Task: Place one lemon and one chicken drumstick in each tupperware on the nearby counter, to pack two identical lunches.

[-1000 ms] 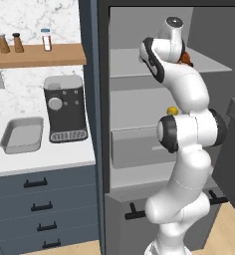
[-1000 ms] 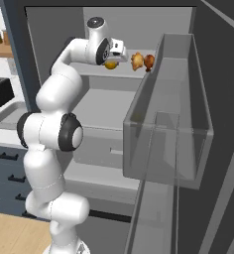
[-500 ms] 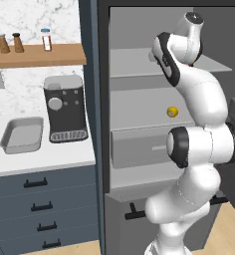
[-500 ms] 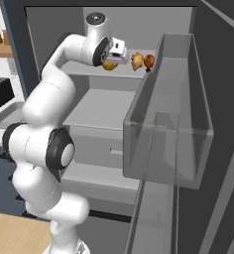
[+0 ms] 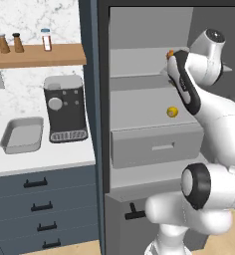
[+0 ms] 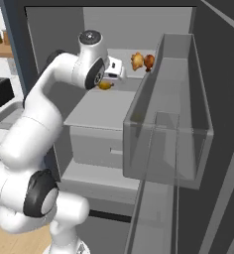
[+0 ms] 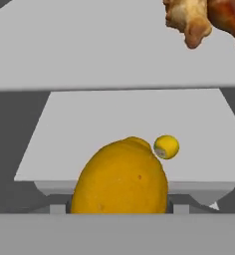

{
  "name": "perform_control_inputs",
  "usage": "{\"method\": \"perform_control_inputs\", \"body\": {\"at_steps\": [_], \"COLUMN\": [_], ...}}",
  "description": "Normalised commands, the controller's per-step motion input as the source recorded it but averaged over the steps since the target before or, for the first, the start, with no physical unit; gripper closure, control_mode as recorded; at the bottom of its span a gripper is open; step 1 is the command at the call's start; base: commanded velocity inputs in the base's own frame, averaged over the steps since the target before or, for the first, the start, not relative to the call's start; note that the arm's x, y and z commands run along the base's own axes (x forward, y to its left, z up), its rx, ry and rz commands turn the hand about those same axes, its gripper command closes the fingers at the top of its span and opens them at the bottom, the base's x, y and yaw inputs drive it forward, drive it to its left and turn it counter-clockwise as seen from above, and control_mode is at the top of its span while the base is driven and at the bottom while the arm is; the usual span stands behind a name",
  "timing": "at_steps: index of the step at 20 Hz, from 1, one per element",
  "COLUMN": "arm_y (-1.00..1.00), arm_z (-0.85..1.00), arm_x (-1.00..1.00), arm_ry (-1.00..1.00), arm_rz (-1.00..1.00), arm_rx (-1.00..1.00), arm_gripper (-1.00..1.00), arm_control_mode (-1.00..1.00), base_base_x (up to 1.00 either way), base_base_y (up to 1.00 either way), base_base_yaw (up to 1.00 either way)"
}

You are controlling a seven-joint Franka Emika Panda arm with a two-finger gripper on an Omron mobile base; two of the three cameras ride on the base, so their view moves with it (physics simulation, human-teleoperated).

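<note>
The fingers grasp a lemon [image 7: 120,177], which sits large at the bottom centre of the hand view. A second lemon [image 5: 172,111] lies on a fridge shelf [image 5: 139,107] at centre frame. Two drumsticks [image 6: 142,61] rest on the upper shelf, top right.

Both base views face the open fridge [image 5: 149,99] from behind the arm; hand view sits close, perhaps looking downward.
</note>
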Motion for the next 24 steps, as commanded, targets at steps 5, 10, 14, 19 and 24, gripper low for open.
{"method": "perform_control_inputs", "body": {"at_steps": [5,10,14,19,24], "arm_y": [0.15,0.14,0.00,0.00,0.00], "arm_z": [-0.65,-0.28,-0.02,0.00,0.00], "arm_x": [-0.85,-0.53,-0.26,0.00,0.00], "arm_ry": [0.03,0.03,0.00,0.00,0.00], "arm_rz": [-0.01,-0.01,0.00,0.00,0.00], "arm_rx": [-0.02,0.00,0.00,0.00,0.00], "arm_gripper": [1.00,1.00,1.00,1.00,1.00], "arm_control_mode": [-1.00,-1.00,-1.00,1.00,1.00], "base_base_x": [0.00,0.00,0.00,-0.70,-0.32], "base_base_y": [0.00,0.00,0.00,0.62,1.00], "base_base_yaw": [0.00,0.00,0.00,0.00,0.00]}}
